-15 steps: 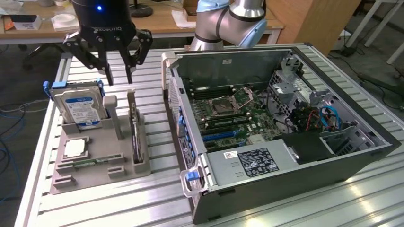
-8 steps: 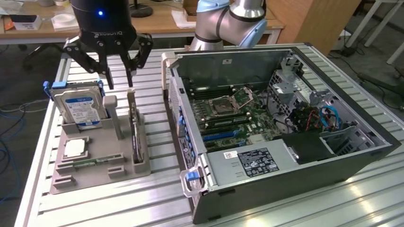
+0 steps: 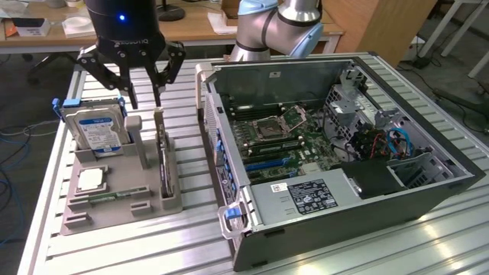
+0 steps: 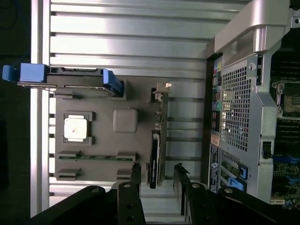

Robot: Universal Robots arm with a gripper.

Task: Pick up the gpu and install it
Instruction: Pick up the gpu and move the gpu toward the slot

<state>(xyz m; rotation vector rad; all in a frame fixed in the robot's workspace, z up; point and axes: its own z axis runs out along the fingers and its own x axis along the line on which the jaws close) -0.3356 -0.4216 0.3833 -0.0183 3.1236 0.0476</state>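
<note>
Exterior view's left: silver hard drive with blue-white label stands upright in a grey moulded plastic holder on the ribbed aluminium surface. A square silver processor chip lies flat in the holder. Next right: gpu, a thin dark card seen edge-on, upright in the holder's long slot. Black two-fingered end effector hangs above its far end, released, fingers spread, grasping nothing. Right: open black-and-grey metal computer case, motherboard exposed.
</note>
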